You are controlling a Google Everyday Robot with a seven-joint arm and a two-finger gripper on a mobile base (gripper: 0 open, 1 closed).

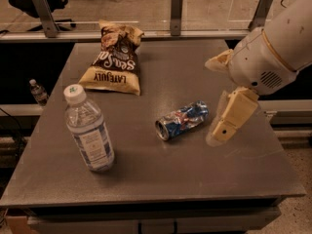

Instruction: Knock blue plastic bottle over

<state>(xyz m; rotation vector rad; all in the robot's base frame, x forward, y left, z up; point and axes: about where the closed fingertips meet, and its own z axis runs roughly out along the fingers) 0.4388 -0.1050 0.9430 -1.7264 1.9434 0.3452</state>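
The blue plastic bottle (90, 130) stands upright on the grey table (161, 179) near its front left. It is clear and ribbed, with a white cap and a blue-and-white label. My gripper (223, 128) hangs from the white arm (273, 52) at the right, tips well above the table. It is just right of a crushed blue soda can and far to the right of the bottle, touching neither.
The crushed blue soda can (183, 120) lies on its side mid-table, between gripper and bottle. A chip bag (114, 57) lies at the back left. A tiny bottle (38, 91) stands off the table's left edge. A glass railing (175, 9) runs behind.
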